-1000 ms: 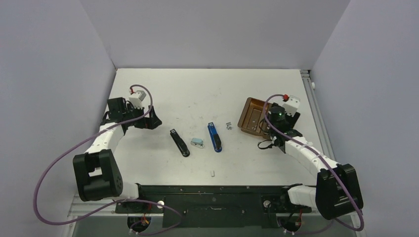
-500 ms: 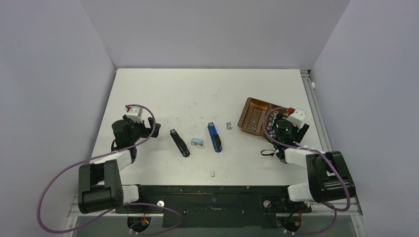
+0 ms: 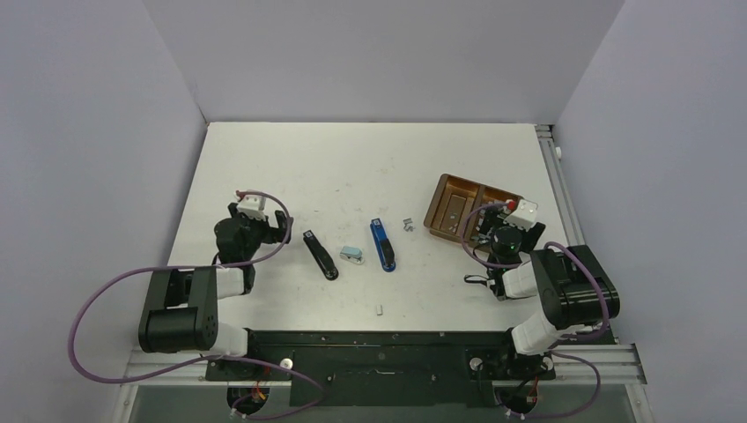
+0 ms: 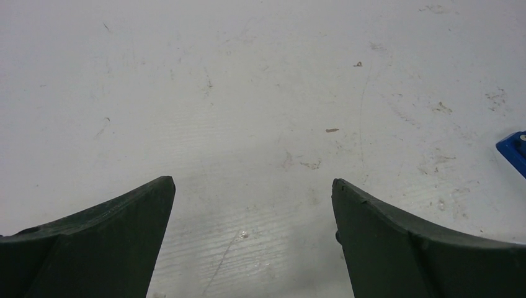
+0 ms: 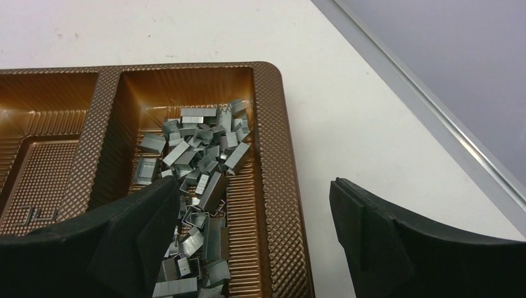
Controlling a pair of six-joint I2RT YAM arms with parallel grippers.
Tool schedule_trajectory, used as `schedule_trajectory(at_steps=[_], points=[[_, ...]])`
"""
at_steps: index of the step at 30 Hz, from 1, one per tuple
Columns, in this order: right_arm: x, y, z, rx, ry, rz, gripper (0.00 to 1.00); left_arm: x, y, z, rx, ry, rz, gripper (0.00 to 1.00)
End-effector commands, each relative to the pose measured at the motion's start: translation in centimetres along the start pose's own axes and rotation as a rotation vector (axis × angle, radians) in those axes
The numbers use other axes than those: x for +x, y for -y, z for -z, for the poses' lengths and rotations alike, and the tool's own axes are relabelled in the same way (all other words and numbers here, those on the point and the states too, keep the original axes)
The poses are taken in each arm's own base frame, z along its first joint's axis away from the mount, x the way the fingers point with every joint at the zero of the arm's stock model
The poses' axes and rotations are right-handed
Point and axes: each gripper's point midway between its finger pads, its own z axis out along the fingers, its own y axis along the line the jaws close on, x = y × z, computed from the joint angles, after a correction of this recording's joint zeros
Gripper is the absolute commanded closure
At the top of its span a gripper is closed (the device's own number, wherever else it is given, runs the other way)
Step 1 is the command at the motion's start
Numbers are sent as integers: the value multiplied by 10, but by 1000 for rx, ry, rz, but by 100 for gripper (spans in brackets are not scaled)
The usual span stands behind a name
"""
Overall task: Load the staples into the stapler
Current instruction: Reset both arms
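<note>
R gripper (image 5: 252, 186) jaws spread wide over tray (image 5: 273, 124) of staples (image 5: 198, 155), gripping nothing. L gripper (image 4: 253, 183) jaws spread too, above table (image 4: 248, 74); blue corner at edge prob. the blue stapler (image 4: 513, 149).

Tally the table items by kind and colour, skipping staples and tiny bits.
Black stapler: 1
Blue stapler: 1
Small pale-blue item: 1
Brown tray: 1
Total: 4
</note>
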Motion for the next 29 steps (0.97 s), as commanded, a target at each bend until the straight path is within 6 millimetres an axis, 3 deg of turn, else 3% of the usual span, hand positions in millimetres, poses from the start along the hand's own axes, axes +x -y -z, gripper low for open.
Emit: schedule_trajectory(at_steps=[1,4,6,12,29], points=[[-26,-12,-11,-60,98,-49,10,-25,-17,-3,-100,97,-29,4],[-23,-11,-10,-60,85,-47,9,-28,-14,8,-121,199,-50,4],[-23,-11,-9,-59,79,-53,9,-18,-9,12,-121,159,-72,4],[-23,-11,-8,-59,83,-52,8,-21,-21,4,-170,144,-25,4],[-23,-10,-8,-58,84,-49,7,-21,-22,2,-177,141,-29,4]])
